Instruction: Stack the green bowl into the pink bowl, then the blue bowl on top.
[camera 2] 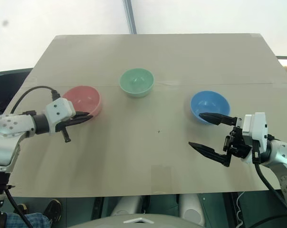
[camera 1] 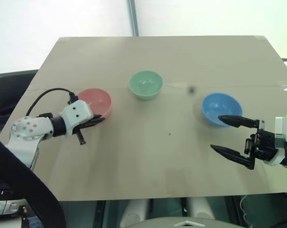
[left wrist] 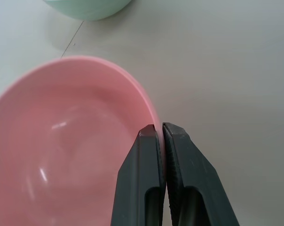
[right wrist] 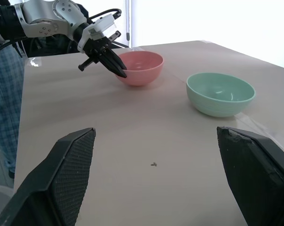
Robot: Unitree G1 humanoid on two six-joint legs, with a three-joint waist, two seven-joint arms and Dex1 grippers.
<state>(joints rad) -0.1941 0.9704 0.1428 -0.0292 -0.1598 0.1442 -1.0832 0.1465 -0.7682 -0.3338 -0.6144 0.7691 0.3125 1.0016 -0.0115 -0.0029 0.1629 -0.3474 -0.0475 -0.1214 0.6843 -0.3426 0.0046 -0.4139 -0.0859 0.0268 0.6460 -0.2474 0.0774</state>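
A plain beige surface fills the middle, a faint seam crossing its far half. Behind it stands a bright white wall with a grey vertical post

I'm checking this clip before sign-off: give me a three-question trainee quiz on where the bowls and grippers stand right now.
1. True or false: the left gripper is shut on the rim of the pink bowl.
2. Which bowl sits nearest the open right gripper? A) the green bowl B) the blue bowl C) the pink bowl
3. Fill in: on the tan table, the number of bowls already stacked inside another is ____.

Key
1. True; one finger is inside the rim and one outside.
2. B; its upper finger reaches across the blue bowl's near edge.
3. None; all three stand apart.
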